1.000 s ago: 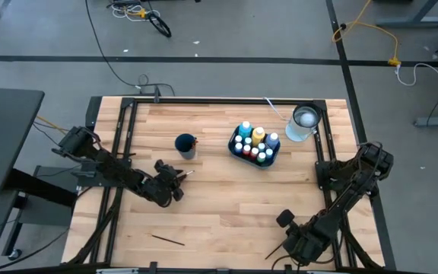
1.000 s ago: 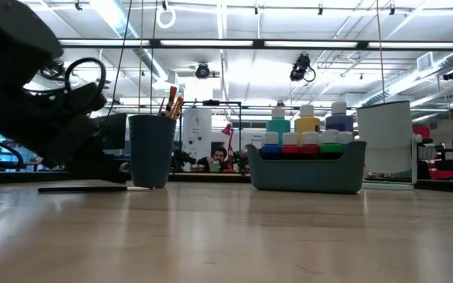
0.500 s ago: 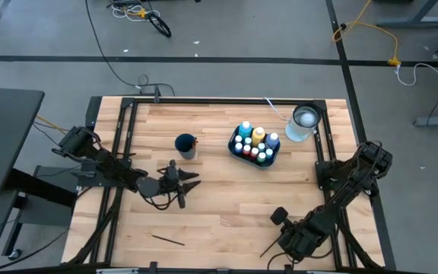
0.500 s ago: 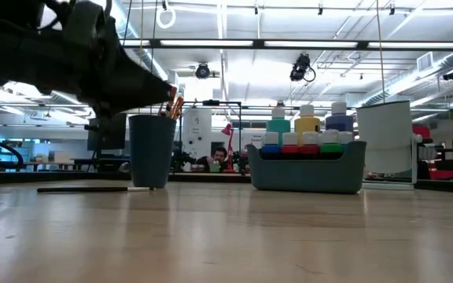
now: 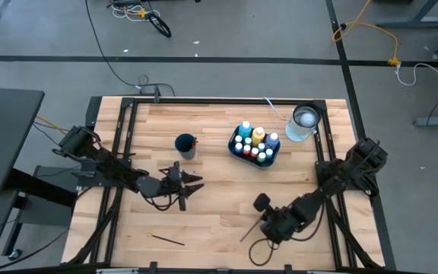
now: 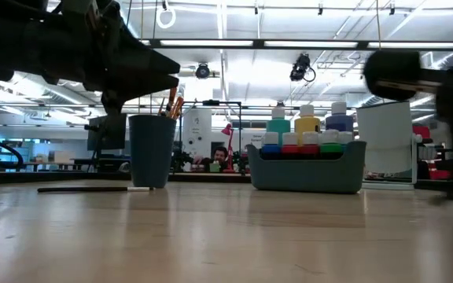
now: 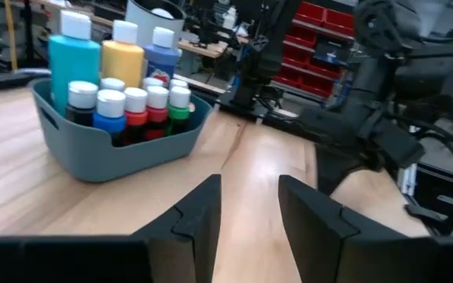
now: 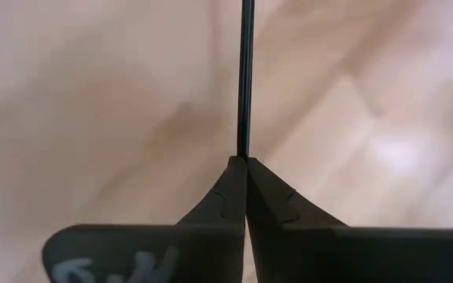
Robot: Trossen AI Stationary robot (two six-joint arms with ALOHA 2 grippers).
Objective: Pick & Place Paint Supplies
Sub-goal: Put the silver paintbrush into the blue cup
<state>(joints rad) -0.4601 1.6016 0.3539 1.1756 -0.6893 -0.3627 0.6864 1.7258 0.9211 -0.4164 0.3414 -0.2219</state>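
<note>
Our right gripper jaws clench a thin paintbrush by its tip; it could pivot free. Left gripper jaws gape empty, toward three o'clock.

Bottles in bin, right of cup

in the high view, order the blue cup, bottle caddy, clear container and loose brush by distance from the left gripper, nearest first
From the left gripper:
1. Blue cup, just beyond it, brushes inside.
2. Loose brush, near the front edge.
3. Bottle caddy, centre back.
4. Clear container, far back right corner.
</note>
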